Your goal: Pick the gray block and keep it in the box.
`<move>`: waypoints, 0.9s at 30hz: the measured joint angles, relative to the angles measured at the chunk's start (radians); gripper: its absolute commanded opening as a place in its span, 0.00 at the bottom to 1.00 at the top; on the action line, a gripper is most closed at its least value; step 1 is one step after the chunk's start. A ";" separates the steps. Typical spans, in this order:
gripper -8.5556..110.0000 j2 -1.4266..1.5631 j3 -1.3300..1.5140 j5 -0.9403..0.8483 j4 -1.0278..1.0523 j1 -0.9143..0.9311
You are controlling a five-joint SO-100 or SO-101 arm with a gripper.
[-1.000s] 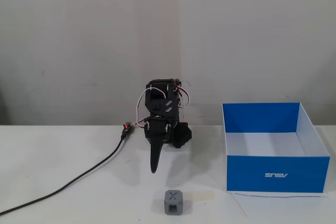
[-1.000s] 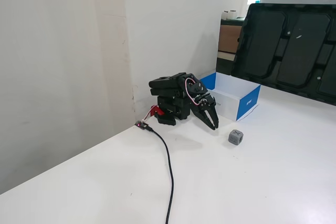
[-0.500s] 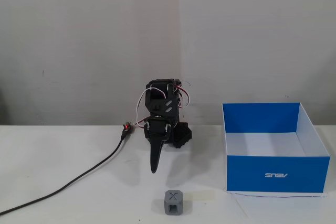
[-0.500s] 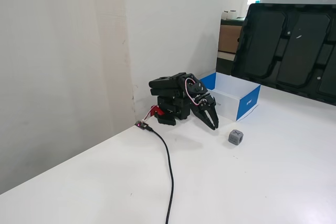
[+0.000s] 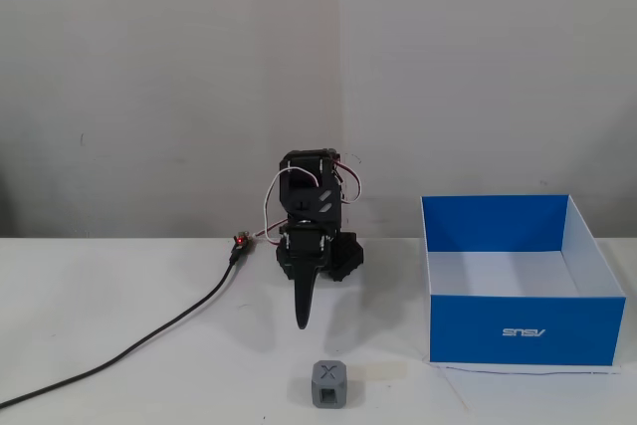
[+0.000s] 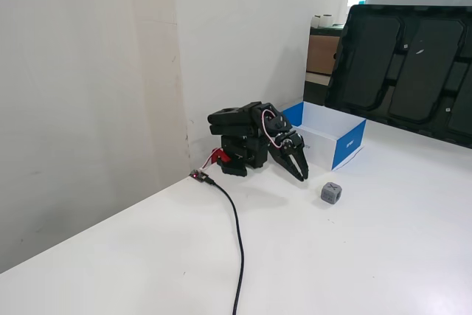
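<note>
The gray block (image 5: 328, 383) with an X on its face sits on the white table near the front edge, also seen as the gray block (image 6: 331, 193) in the side fixed view. My gripper (image 5: 304, 323) hangs folded low in front of the arm base, pointing down, its jaws together with nothing between them. It is behind the block and slightly left of it, well apart; from the side the gripper (image 6: 301, 175) shows the same gap. The blue box (image 5: 528, 330) with a white floor stands open to the right, also the box (image 6: 346, 145).
A pale tape strip (image 5: 380, 372) lies beside the block. A black cable (image 5: 149, 343) runs from the arm base to the left front. Large black trays (image 6: 405, 71) lean behind the box in the side fixed view. A wall stands close behind the arm.
The gripper has swung slightly to the right in the front fixed view, toward the block's line. Block and box have not moved.
</note>
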 measured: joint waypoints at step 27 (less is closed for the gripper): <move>0.26 -0.893 -0.535 0.239 -0.026 -0.089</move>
